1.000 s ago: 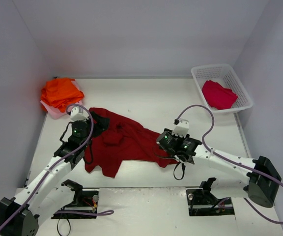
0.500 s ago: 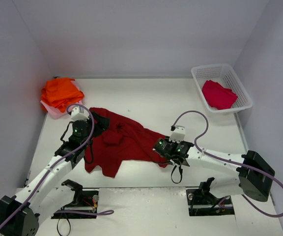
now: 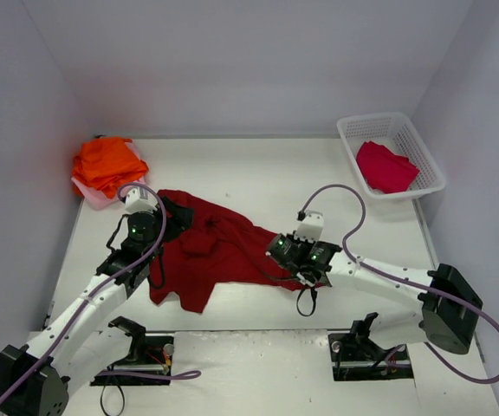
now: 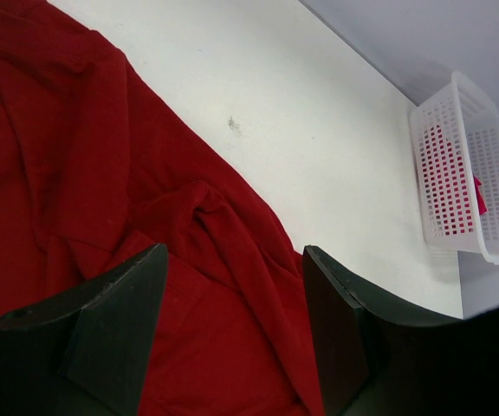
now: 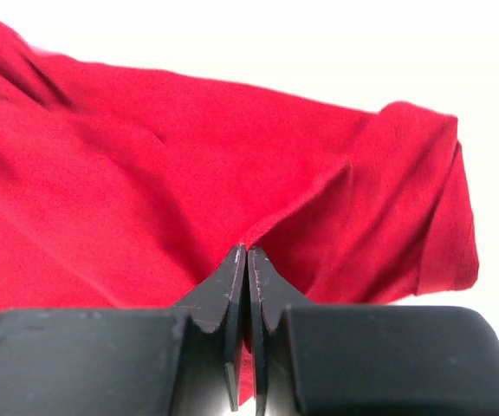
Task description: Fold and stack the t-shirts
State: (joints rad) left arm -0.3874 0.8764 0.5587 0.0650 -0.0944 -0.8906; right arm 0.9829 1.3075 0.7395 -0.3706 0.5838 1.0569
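large dark red cloth t-shirt (image 3: 215, 247) lies crumpled centre-left on white table (image 3: 275, 173). right end effector (image 5: 246, 251) pinched closed on its right edge; left end effector (image 4: 234, 253) gapes above it, empty.

Overall light: bright, even and diffuse, falling from above; the walls take a faint lilac cast.
Shadows: faint and soft-edged; the folds of the dark red t-shirt (image 5: 145, 173) shade darker to the left of the right pincer (image 5: 247, 254).
Glare: beyond the right pincer the tabletop (image 5: 232, 30) burns out to flat white.
Focus: cloth just ahead of the right pincer is soft and grainy; the left pincer (image 4: 234, 260), close to the lens, is blurred.
Edges: the basket (image 4: 457, 173), far right of the left pincer, leans and stretches.
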